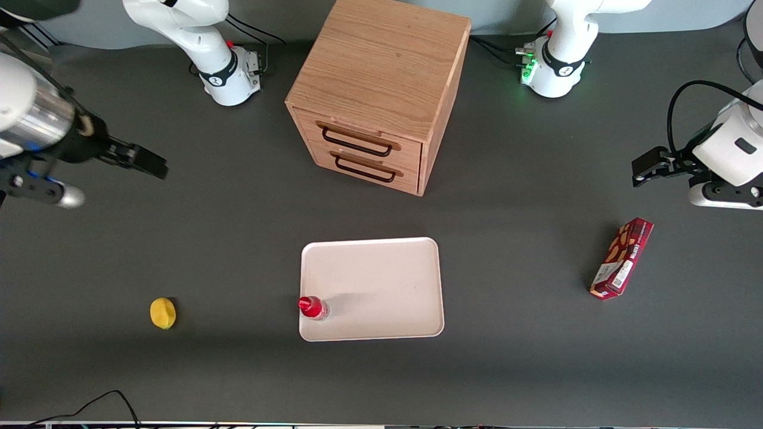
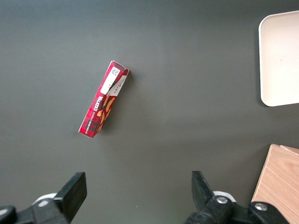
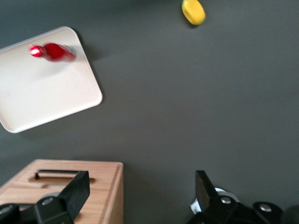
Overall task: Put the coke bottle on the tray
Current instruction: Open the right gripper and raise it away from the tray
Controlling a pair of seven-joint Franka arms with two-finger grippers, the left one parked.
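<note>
1. Cream-white and rimmed, the tray lies flat on the dark grey table in the front view, nearer the camera than the wooden drawer cabinet.
2. On the tray's corner nearest the camera, toward the working arm's end, the coke bottle stands upright with its red cap up, just inside the rim.
3. A yellow lemon-like fruit sits on the table well apart from the tray, toward the working arm's end; a dark red snack box lies toward the parked arm's end.
4. High above the table at the working arm's end, the gripper hangs well apart from the bottle and holds nothing; from this view the spread of its fingers is hard to read.
5. Seen from the left wrist, the snack box lies slanted on the table, with one end of the tray and an edge of the cabinet also showing.
6. From the right wrist, the gripper has its two black fingers spread wide apart with bare table and part of the cabinet between them.
7. That same view shows the bottle on the tray near a rounded corner, the yellow fruit off on the table, and the cabinet top with one drawer handle.
</note>
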